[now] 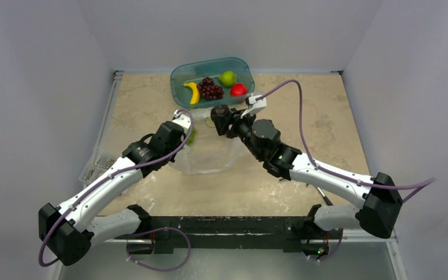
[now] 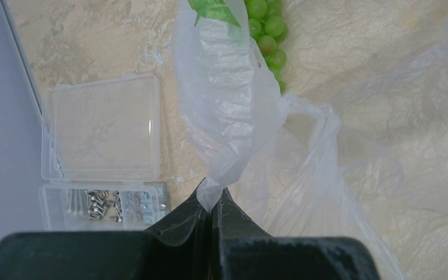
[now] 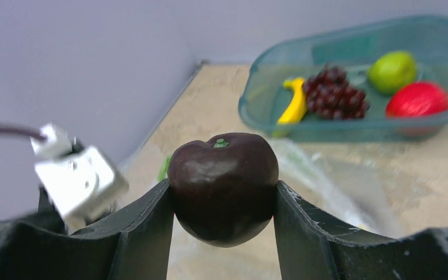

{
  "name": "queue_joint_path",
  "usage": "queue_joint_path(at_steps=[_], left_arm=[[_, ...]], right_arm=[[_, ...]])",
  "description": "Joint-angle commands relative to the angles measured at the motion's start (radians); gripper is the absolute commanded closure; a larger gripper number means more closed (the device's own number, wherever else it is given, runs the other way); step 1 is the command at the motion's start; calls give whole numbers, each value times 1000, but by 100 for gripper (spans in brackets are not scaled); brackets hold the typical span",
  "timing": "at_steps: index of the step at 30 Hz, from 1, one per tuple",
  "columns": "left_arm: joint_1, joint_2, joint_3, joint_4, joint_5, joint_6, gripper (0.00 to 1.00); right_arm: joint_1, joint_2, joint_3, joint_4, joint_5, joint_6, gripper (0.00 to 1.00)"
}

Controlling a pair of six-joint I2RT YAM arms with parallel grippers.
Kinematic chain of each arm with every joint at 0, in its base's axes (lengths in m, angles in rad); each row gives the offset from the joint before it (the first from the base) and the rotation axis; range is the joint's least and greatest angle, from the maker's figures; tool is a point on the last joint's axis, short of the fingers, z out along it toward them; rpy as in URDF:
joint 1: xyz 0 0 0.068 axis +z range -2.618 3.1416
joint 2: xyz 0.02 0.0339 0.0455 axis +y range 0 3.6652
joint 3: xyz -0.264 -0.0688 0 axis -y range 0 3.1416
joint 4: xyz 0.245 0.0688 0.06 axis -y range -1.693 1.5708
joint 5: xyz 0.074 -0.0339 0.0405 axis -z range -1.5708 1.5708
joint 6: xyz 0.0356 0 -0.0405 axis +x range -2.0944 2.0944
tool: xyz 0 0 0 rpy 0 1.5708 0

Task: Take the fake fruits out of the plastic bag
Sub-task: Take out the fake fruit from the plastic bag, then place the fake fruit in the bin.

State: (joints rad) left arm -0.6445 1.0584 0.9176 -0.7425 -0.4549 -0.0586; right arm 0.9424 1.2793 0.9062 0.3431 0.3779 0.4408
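Thin clear crinkly plastic bag (image 2: pixel 227 116) held pinched by left pincer (image 2: pixel 213 204), mid tabletop (image 1: pixel 326 116) | dark glossy round plastic fruit (image 3: pixel 221 186) clamped in right pincer (image 3: pixel 221 201) | teal translucent plastic tub (image 3: pixel 256 111) judged straight ahead of it, at far edge.

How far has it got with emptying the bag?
Done: banana, purple grapes, green apple and red fruit lie in the tub. In hand: the right gripper holds a dark fruit; the left gripper pinches the bag. Left: green grapes by the bag's folds.

Plain pale grey walls (image 1: pixel 227 26) closed in three sides of my beige, marbled tabletop (image 1: pixel 321 122); soft, even light lay over it, casting only faint shadows.
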Motion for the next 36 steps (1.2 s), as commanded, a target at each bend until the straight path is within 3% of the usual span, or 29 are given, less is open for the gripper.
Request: queue_joint_path(at_steps=[1, 9, 13, 17, 23, 27, 30, 36], left_arm=[[-6, -14, 12, 2, -58, 1, 100], [-6, -75, -6, 12, -217, -15, 100], [-7, -115, -27, 45, -204, 1, 100], [-7, -100, -29, 50, -150, 12, 100], [-6, -57, -16, 39, -75, 17, 100], [-8, -45, -13, 37, -47, 19, 100], [-8, -43, -11, 37, -45, 20, 100], [-9, -28, -7, 35, -33, 19, 100]], right_arm=[[-49, 31, 147, -44, 141, -74, 100], [-238, 353, 498, -189, 56, -88, 100], [-295, 595, 728, -309, 33, -104, 100], [-332, 758, 879, -296, 7, -137, 98], [-365, 1034, 1220, -433, -54, -173, 73], [-365, 1119, 1324, -459, -76, -188, 40], [-364, 1106, 1318, -480, -83, -186, 28], [-365, 997, 1178, -469, -85, -183, 17]])
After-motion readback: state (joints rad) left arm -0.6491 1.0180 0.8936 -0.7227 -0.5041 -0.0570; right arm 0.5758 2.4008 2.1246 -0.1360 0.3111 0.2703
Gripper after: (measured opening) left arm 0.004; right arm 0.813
